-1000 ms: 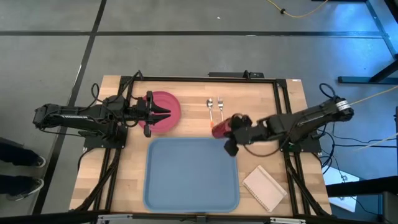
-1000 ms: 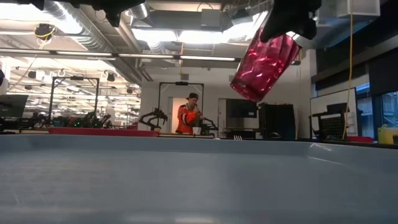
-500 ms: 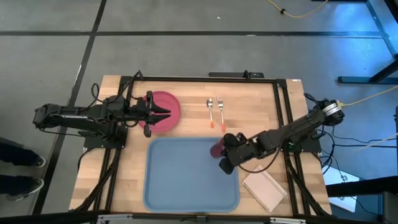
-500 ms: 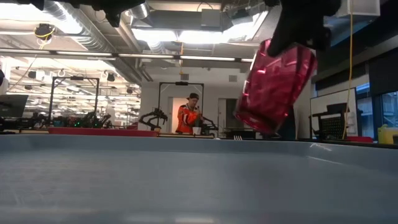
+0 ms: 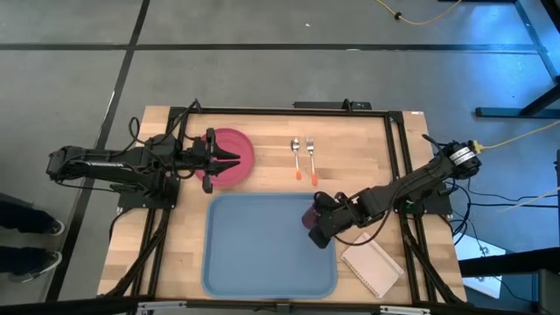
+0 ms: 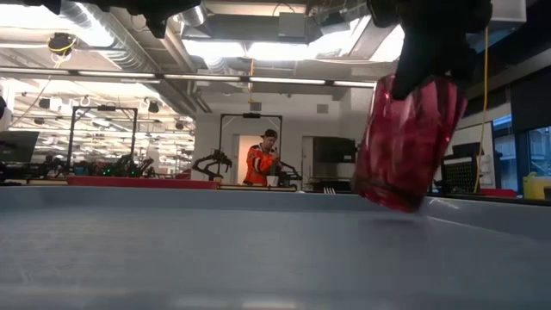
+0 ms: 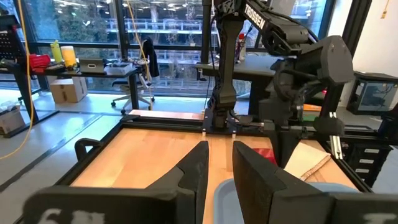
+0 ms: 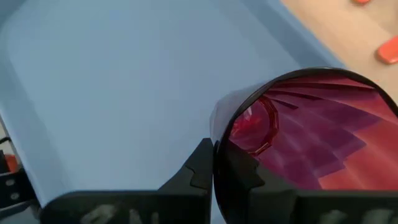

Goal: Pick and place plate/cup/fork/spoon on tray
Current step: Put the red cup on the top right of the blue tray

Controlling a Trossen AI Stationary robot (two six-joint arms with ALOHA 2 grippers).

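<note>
cup (image 5: 310, 213): over the tray's (image 5: 254, 254) right edge, tilted
plate (image 5: 234, 154): behind tray's left corner
spoon (image 5: 296, 156), fork (image 5: 310, 154): behind tray, side by side
notepad (image 5: 371, 264): right of tray

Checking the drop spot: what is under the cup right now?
Only bare tray floor lies under the cup, which the right end effector holds tilted. Whether its lower edge touches the floor is unclear.
</note>
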